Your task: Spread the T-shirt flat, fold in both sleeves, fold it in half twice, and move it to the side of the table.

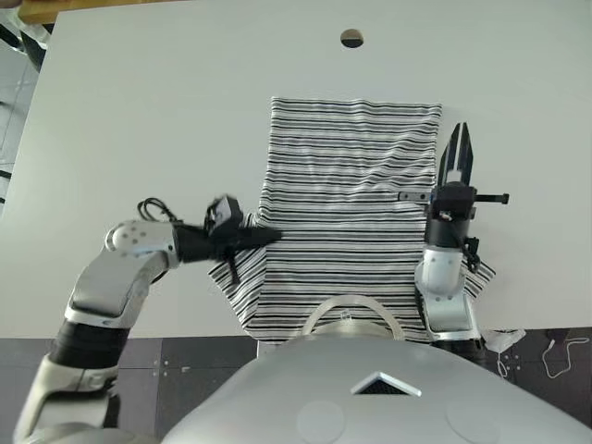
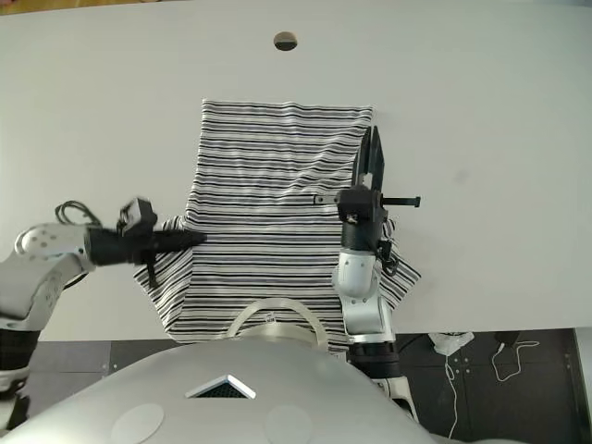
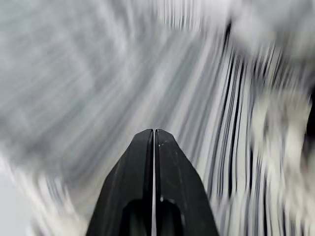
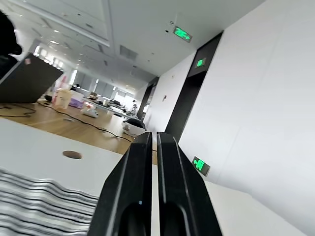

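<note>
A black-and-white striped T-shirt (image 1: 351, 194) lies lengthwise on the white table (image 1: 148, 120), collar end toward me. Its left sleeve (image 1: 236, 277) bunches at the near left, and the right sleeve (image 1: 483, 273) pokes out past my right arm. My left gripper (image 1: 275, 236) is shut, its tip over the shirt's left edge; the left wrist view has the closed fingers (image 3: 167, 162) just above blurred stripes. My right gripper (image 1: 460, 139) is shut, pointing away from me beside the shirt's right edge, tilted up toward the room in the right wrist view, where its fingers (image 4: 170, 177) are closed.
A round cable hole (image 1: 351, 39) sits in the table beyond the shirt. Bare tabletop extends to the left and right of the shirt. The table's near edge runs just under the collar, with cables (image 1: 560, 356) on the floor at the near right.
</note>
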